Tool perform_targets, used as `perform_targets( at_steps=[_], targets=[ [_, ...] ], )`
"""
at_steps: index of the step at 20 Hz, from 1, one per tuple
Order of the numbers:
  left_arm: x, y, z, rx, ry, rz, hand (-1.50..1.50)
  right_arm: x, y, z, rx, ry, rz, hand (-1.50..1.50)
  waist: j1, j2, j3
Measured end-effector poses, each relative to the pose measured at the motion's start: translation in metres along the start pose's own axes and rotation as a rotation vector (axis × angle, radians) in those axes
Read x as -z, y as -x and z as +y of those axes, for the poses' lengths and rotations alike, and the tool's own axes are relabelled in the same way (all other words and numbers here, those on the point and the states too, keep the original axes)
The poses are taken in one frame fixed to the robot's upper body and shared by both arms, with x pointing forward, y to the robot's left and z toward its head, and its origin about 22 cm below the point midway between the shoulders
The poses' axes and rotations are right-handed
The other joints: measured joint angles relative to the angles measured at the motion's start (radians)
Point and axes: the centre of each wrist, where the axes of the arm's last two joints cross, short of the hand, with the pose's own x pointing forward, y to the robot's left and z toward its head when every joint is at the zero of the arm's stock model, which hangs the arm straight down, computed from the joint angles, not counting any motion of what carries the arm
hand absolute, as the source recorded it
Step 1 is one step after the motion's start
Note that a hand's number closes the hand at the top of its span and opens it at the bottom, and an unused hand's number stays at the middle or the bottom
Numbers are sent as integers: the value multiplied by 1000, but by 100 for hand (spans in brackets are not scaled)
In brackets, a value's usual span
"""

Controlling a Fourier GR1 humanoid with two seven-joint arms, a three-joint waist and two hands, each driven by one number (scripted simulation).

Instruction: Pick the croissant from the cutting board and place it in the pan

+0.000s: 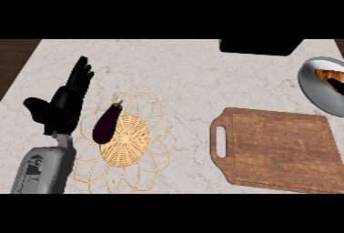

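The pan [321, 86] is cut off by the right edge of the head view, up and right of the board [279, 152], so only its left part shows. Inside it lies the croissant [328, 74], itself cut by the edge, with a black bit of the right hand over its lower right end. The board's lower edge runs out at the bottom of the view, and nothing lies on its top. A black object [260, 46] above the board, at the far side of the desk [181, 77], is cut off at the top, and what it is cannot be told.

One hand shows whole: the left hand [64, 102], well left of the board, with straight fingers [80, 75] pointing up and the thumb out to the left, holding nothing. Its grey forearm [43, 170] leaves the view at the bottom. Only a black bit of the right hand shows, at the right edge.

There is one board, one pan, one croissant, one eggplant [107, 123] and one woven mat [124, 141]. The eggplant lies tilted on the mat's upper left part, left of the board and just right of the left hand.
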Motion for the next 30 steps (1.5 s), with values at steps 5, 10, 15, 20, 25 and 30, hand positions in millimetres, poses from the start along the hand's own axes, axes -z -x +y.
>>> perform_targets(
  at_steps=[5,10,15,20,25,30],
  targets=[
    [2,0,0,-2,0,2,0,-6,9,10,115,-153,36,-150,3,3,1],
    [1,1,3,-1,1,7,0,-8,14,11,200,-142,1,-150,0,2,2],
    [-1,6,11,-2,-16,16,0,-9,22,5,363,-44,-53,-150,-20,-6,1],
    [-2,10,11,2,-38,34,0,-19,53,-8,541,-46,-74,-150,-48,-17,-2],
    [-12,18,20,13,-51,52,0,-32,87,-31,670,-108,-124,-150,-65,-29,-5],
    [-16,19,26,18,-69,55,0,-51,125,-59,724,-138,-162,-150,-84,-38,-8]
  ],
)
